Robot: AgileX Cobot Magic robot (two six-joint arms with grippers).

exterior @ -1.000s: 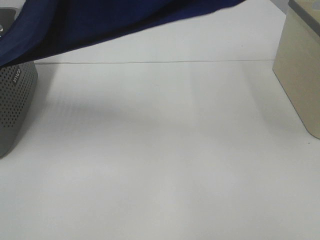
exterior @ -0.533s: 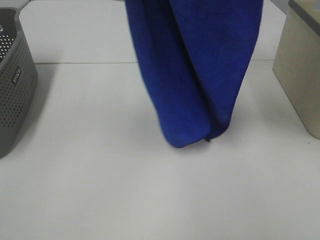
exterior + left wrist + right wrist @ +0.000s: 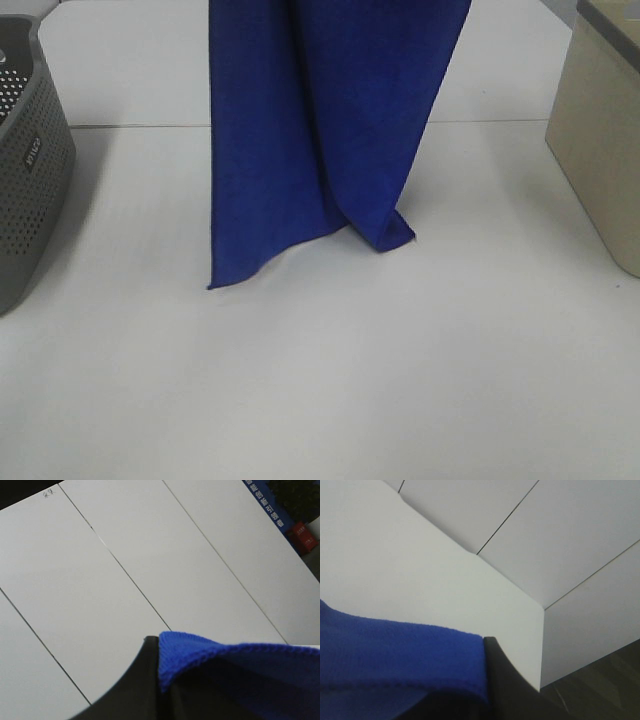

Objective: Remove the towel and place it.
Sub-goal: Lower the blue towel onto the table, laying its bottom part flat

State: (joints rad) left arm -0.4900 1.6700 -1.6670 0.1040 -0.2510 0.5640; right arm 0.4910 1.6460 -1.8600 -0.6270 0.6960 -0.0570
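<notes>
The royal-blue towel (image 3: 330, 130) hangs from above the top of the exterior view down over the middle of the white table (image 3: 350, 390). Its lower corner (image 3: 212, 286) and a folded corner (image 3: 395, 240) reach down to about the table surface. Neither gripper can be seen in that view. In the left wrist view, my left gripper (image 3: 160, 680) is shut on the towel's stitched edge (image 3: 200, 652), one black finger (image 3: 137, 685) showing. In the right wrist view, my right gripper (image 3: 487, 690) is shut on another part of the towel (image 3: 395, 650).
A grey perforated basket (image 3: 30, 180) stands at the table's left edge. A beige box (image 3: 600, 150) stands at the right edge. A seam line (image 3: 520, 122) crosses the table behind the towel.
The towel, stretched across the top from the basket side a second ago, swung down to the middle. Its narrow fold has since spread wider and shifted left.
</notes>
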